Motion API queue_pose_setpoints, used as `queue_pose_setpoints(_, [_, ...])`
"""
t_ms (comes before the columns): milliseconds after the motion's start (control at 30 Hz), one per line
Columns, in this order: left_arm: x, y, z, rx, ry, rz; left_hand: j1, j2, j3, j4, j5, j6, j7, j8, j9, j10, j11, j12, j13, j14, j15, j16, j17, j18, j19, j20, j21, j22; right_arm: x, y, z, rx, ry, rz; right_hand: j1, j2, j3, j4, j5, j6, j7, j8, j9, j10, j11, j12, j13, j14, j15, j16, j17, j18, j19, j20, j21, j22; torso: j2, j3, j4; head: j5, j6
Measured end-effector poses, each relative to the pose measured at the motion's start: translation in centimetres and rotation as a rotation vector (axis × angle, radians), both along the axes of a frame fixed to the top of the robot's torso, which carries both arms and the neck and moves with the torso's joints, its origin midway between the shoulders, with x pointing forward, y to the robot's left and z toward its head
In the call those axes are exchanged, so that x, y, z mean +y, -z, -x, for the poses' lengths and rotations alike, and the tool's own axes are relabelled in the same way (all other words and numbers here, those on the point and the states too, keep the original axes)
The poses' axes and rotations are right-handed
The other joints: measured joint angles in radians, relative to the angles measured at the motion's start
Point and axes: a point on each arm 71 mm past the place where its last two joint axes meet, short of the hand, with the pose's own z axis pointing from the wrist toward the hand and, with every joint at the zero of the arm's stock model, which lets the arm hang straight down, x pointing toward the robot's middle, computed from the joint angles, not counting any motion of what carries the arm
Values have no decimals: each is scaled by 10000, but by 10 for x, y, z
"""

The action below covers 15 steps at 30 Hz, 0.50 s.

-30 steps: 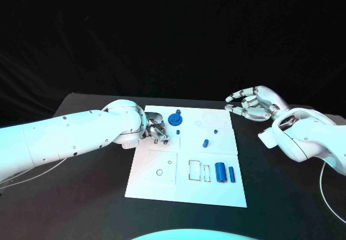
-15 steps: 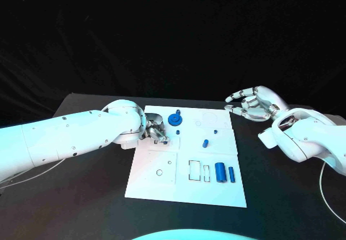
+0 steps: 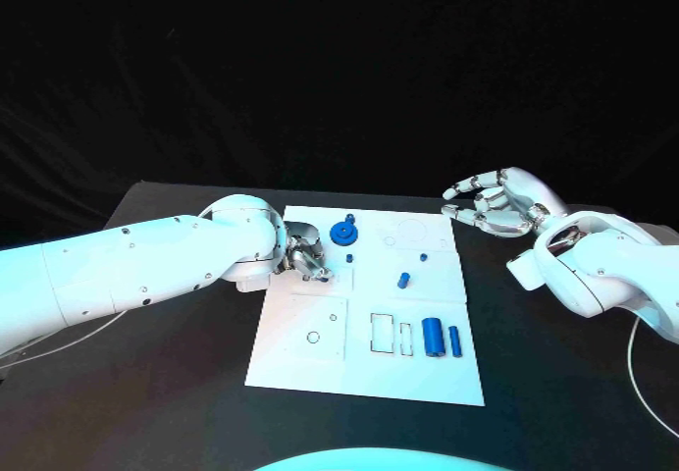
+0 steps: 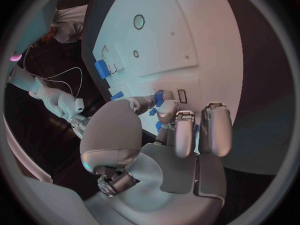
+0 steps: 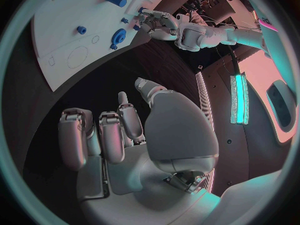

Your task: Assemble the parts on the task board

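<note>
The white task board (image 3: 319, 339) lies in the middle of the black table. My left hand (image 3: 304, 259) hovers fingers-down over its upper left part and pinches a small blue part (image 4: 159, 96) above the board (image 4: 187, 35). On the board sit a blue round gear piece (image 3: 344, 234), a few small blue pegs (image 3: 405, 281) and two blue cylinders (image 3: 433, 337). My right hand (image 3: 496, 202) hovers off the board's upper right corner, fingers loosely bent and apart, holding nothing. The right wrist view shows that hand (image 5: 125, 130) bare, with the board (image 5: 69, 25) beyond it.
Outlined slots (image 3: 382, 334) and a small ring mark (image 3: 311, 339) lie on the lower half of the board. Black table (image 3: 170, 392) surrounds the board on all sides. My left forearm (image 3: 141, 270) lies across the table's left side.
The left fingers have shifted a little over the board, and the blue piece seen beneath them a second ago is now covered. The right hand has not moved.
</note>
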Motion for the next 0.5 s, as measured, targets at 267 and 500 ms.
queue_pose_setpoints(267, [0, 0, 0, 23, -4, 2, 3, 2, 11, -11, 16, 1, 1, 8, -17, 36, -36, 39, 19, 37, -37, 0, 8, 1, 35, -36, 0, -1, 0, 0, 0, 2, 2, 1, 0, 0, 0, 0, 0, 0, 0, 0, 0, 0, 0, 0, 7, 0, 0, 0, -1, 0, 0, 0, 0, -1, 0, 0, -1, -10, 0])
queue_pose_setpoints(500, [1, 0, 0, 51, -26, 18, -221, 228, 65, 43, 16, 2, 1, 160, -32, 108, -35, 107, 47, 37, -37, 0, 8, 0, 35, -35, 0, -1, 0, 0, 0, 7, 0, 1, 0, 0, 0, 0, 0, 0, 0, 0, 0, 0, 0, 0, 6, 0, 0, 0, -2, 0, 0, 0, 0, -2, 4, 1, -1, -12, -7])
